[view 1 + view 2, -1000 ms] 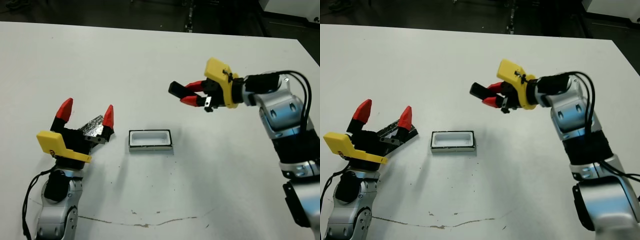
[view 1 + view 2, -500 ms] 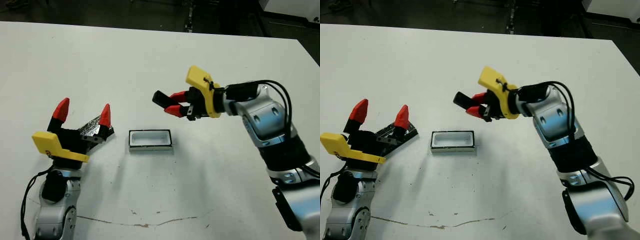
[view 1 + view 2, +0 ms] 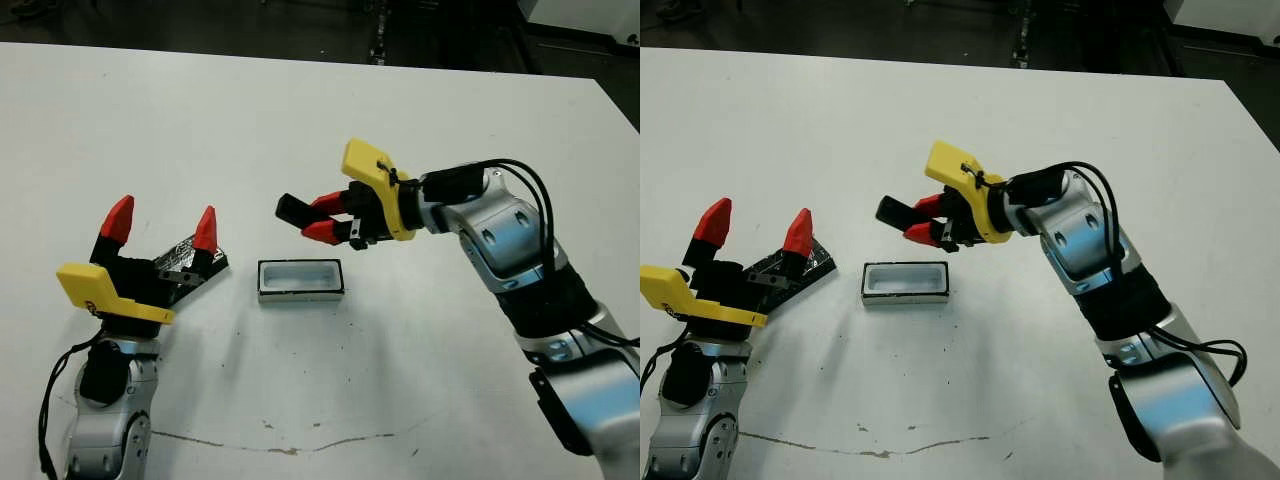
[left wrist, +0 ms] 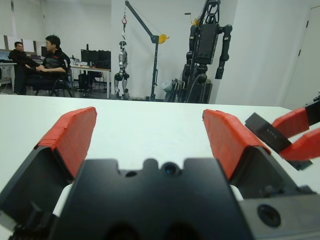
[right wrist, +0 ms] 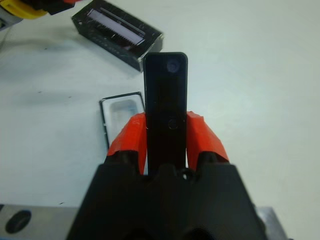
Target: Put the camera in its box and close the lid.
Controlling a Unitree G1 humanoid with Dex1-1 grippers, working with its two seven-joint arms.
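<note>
While my right gripper [image 3: 318, 217] clamps the camera [image 3: 292, 209] at frame centre, above the box [image 3: 300, 279] on the surface [image 3: 300, 110], my left gripper [image 3: 160, 222] spreads wide at lower left over the lid [image 3: 790, 270].

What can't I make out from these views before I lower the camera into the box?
- Lid: in the head views the left gripper covers much of it, so whether the fingers touch it is unclear.
- Camera: in the head views only its end shows past the right gripper.
- Box: in the right wrist view the camera and fingers hide half.
- Height of the camera above the box: not readable.
</note>
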